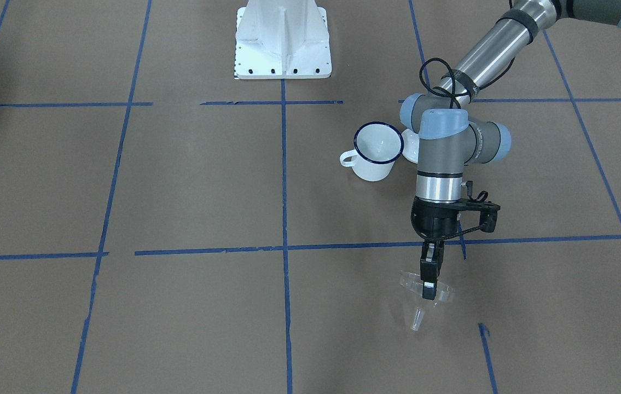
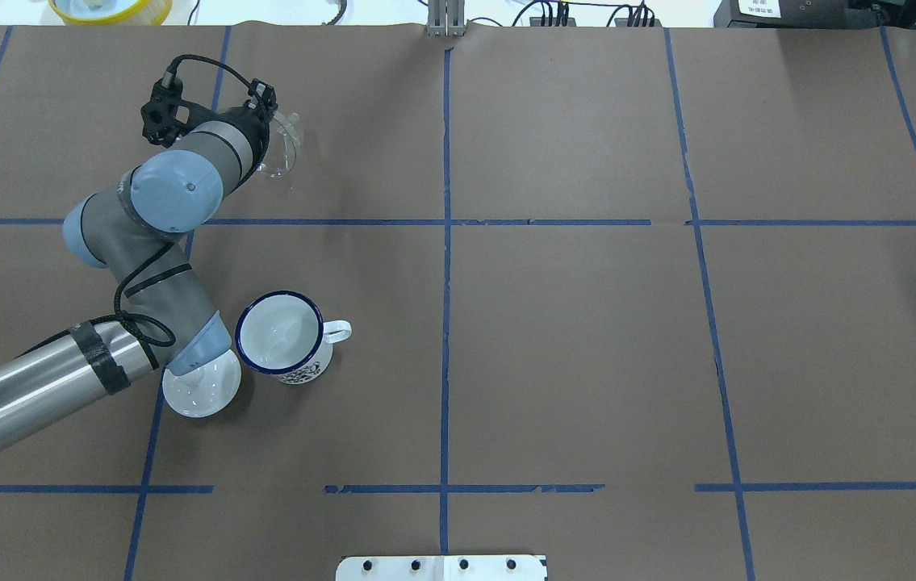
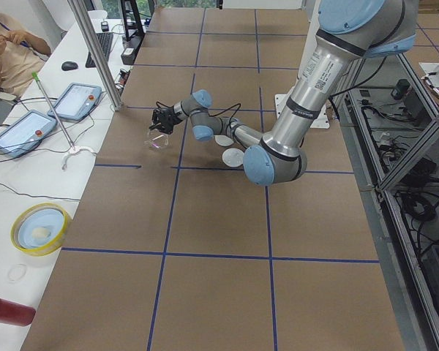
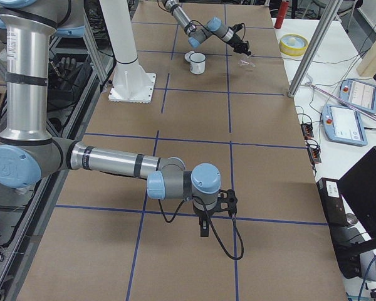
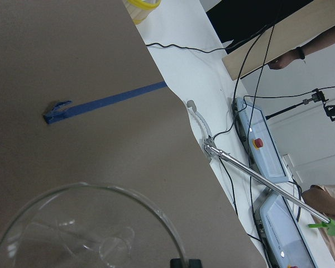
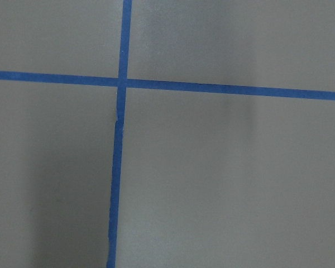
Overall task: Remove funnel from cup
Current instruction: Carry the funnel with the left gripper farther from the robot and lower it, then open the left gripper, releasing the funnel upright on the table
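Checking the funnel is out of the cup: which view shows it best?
Exterior front-facing: the funnel shows whole, cone and spout, held by the left gripper, away from the cup. Left wrist crops it; overhead and side views show faint glints.

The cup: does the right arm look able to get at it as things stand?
Probably not easily. The right gripper hangs low at its own end of the table, while the cup stands far off in the left half, beside the left arm. Nothing stands between them, but the stretch looks long.
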Controlling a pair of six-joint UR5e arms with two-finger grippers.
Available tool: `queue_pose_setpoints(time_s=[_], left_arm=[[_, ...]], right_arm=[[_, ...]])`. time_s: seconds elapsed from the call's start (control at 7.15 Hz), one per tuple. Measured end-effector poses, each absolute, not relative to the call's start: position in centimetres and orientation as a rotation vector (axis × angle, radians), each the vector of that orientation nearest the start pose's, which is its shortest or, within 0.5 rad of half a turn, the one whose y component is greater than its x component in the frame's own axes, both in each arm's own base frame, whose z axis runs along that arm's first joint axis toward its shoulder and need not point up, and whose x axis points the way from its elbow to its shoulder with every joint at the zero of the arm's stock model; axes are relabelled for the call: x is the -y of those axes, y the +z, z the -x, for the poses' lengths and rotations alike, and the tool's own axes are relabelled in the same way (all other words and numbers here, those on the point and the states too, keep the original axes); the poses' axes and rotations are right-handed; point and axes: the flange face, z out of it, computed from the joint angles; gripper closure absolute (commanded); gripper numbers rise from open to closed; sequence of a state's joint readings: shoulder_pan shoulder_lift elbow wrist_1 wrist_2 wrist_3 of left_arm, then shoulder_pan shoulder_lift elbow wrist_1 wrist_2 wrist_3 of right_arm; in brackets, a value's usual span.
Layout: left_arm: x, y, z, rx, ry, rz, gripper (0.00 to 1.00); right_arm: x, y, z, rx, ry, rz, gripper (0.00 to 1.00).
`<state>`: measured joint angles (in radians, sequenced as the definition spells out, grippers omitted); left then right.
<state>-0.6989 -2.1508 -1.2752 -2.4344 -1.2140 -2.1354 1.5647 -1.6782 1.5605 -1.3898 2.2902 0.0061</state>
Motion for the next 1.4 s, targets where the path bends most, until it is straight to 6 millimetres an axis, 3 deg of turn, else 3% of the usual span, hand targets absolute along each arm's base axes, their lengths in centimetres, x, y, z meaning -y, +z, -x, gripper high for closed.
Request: queue_pose_setpoints(time_s=[0.14,0.28,0.42,0.56,0.7,0.84,1.12,1.4], left_arm=[[60.1,35.7,-45.6,-1.203,-1.304,-0.425,0.17],[60.0,35.5,-45.6,-1.199,-1.284,-0.437,0.16],[59.7,34.0,-44.7,-1.207,-1.222,-0.477,0.16],[58.8,31.9,-42.8,-1.226,-1.135,-0.52,0.17],[57.2,31.1,-40.5,-1.235,-1.034,-0.525,0.16],[54.6,31.4,-37.5,-1.233,-0.906,-0.508,0.0],[46.7,34.6,-30.4,-1.168,-0.635,-0.462,0.0],[40.6,38.8,-24.6,-1.065,-0.46,-0.44,0.0]], right_arm=[[44.9,70.0,-6.5,0.72,-0.023,-0.056,0.0],[44.9,70.0,-6.5,0.72,-0.023,-0.056,0.0],[44.9,70.0,-6.5,0.72,-0.023,-0.056,0.0],[44.9,70.0,-6.5,0.72,-0.023,-0.056,0.0],[44.9,70.0,-6.5,0.72,-0.023,-0.056,0.0],[44.9,70.0,-6.5,0.72,-0.023,-0.056,0.0],[44.9,70.0,-6.5,0.72,-0.023,-0.056,0.0],[44.9,70.0,-6.5,0.72,-0.023,-0.056,0.0]])
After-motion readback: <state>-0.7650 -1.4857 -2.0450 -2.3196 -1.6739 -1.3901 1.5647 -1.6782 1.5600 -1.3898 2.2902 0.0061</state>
